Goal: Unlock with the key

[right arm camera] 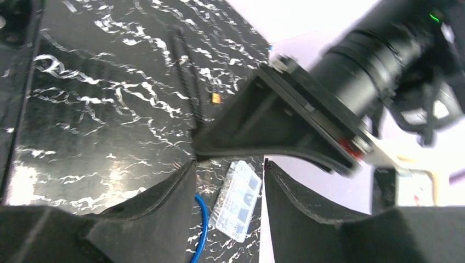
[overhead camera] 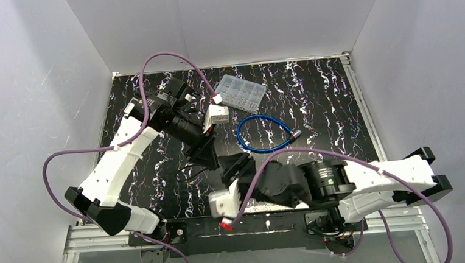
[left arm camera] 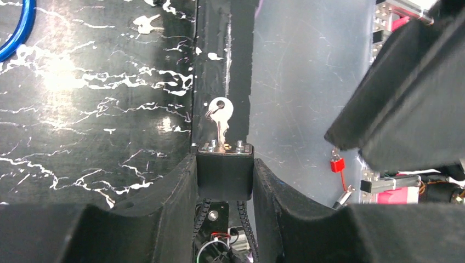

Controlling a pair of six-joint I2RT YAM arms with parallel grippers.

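The left gripper (left arm camera: pixel 224 164) is clamping the rigid padlock (left arm camera: pixel 225 178), the right gripper (right arm camera: pixel 227 167) is gaping empty, and the thin, probably slippery key (left arm camera: pixel 220 112) is wanting a pinch across its flat head

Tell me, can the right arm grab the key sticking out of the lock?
Probably yes. The key sticks out bare from the padlock clamped in the left gripper, with nothing covering it. The right gripper is open, empty and close beside it.
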